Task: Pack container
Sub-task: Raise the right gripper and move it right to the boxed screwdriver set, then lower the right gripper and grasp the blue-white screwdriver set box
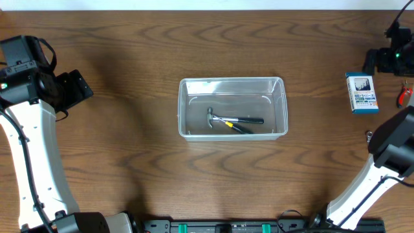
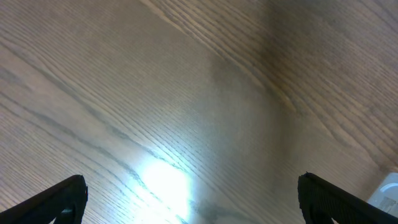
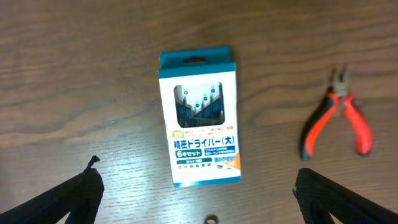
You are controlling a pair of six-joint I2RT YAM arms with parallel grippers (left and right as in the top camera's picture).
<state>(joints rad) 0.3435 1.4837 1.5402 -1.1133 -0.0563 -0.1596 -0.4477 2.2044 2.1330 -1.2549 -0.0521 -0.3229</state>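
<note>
The container (image 1: 231,80) is a clear plastic bin in the middle of the table in the overhead view. A hammer (image 1: 220,120) with a black handle and another dark-handled tool lie in it. My left gripper (image 1: 76,88) is far to its left, open and empty over bare wood (image 2: 193,205). My right gripper (image 1: 387,59) is at the far right, open and empty (image 3: 199,199), just above a small blue-and-white screwdriver box (image 3: 199,118). Red-handled pliers (image 3: 339,121) lie to the right of that box.
The blue-and-white box (image 1: 362,92) and the pliers (image 1: 405,96) lie near the table's right edge. A small dark ring (image 3: 211,219) lies on the wood near the box. A pale object (image 2: 388,190) shows at the left wrist view's lower right edge.
</note>
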